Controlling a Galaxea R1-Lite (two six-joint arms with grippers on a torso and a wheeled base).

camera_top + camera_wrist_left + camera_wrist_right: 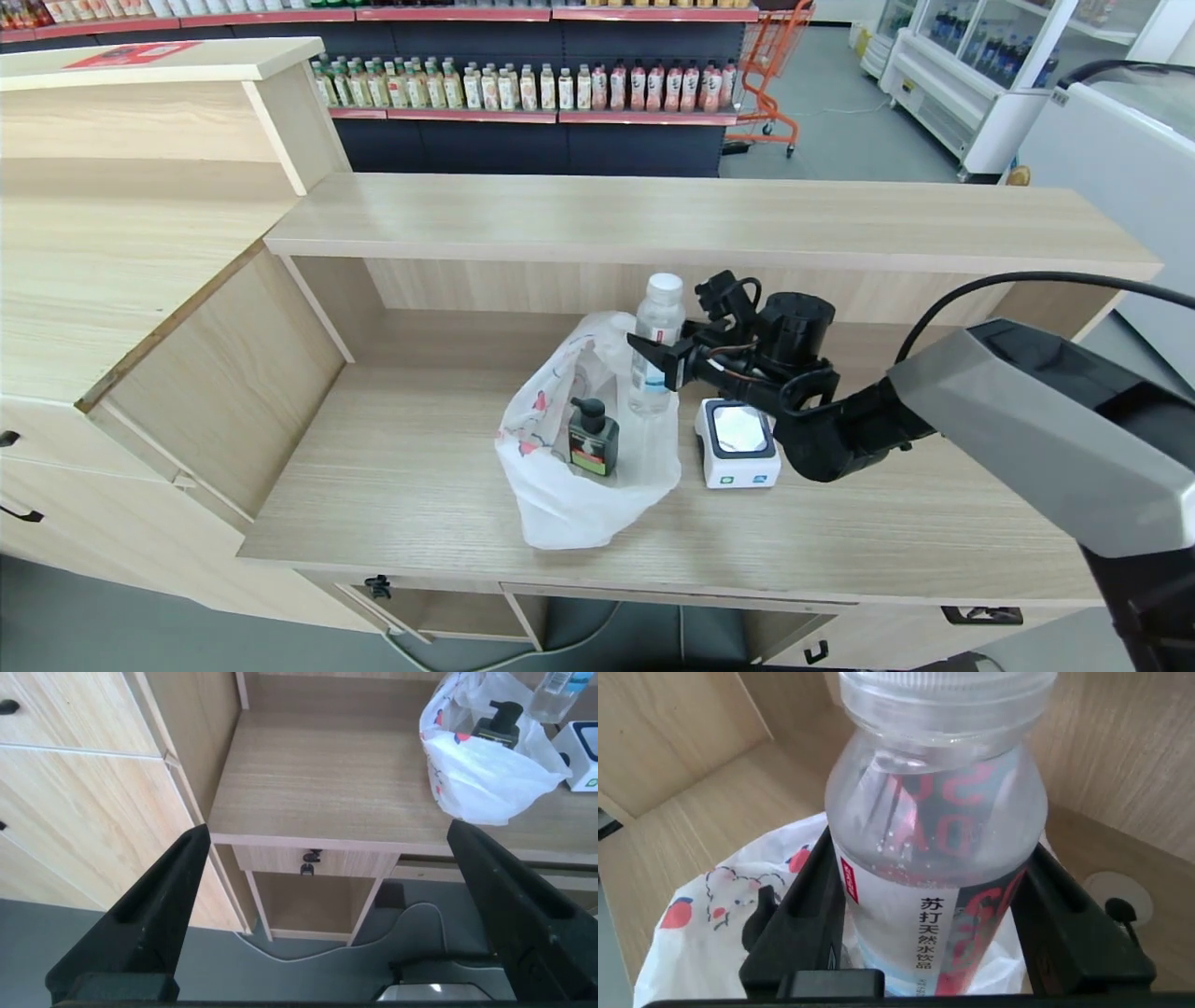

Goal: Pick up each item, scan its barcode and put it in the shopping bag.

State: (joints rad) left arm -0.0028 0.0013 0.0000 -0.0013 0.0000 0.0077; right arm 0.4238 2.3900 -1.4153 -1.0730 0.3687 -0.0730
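**Water bottle held above the shopping bag, ready to go in**

I am watching a light wooden tabletop [392, 485] at a shop checkout. My right gripper [653, 359] is closed around the middle of a clear water bottle [661, 317] with a white cap. One finger presses on each side of the label, and the bottle stands upright in the grip, lifted clear of the surface.

Taking the small white scanner [738, 443] as the centre of a dial, the bottle hangs at about 10 o'clock. The white shopping bag [560, 495] lies at 9 o'clock, just beside the scanner, with its mouth open upward. A dark pump bottle [593, 439] already stands inside it. The water bottle's base sits over the far right part of the bag's opening.

My left gripper [327, 831] is spread wide and empty. It hangs off the near edge of the tabletop, with the bag at about 1 o'clock from it and well apart.

I judge this to be the bagging step for the water bottle. The next move calls for lowering it straight down into the opening, at 3 o'clock of the pump bottle, without catching the soft rim of the bag. I should spread the fingers only once the base rests on something
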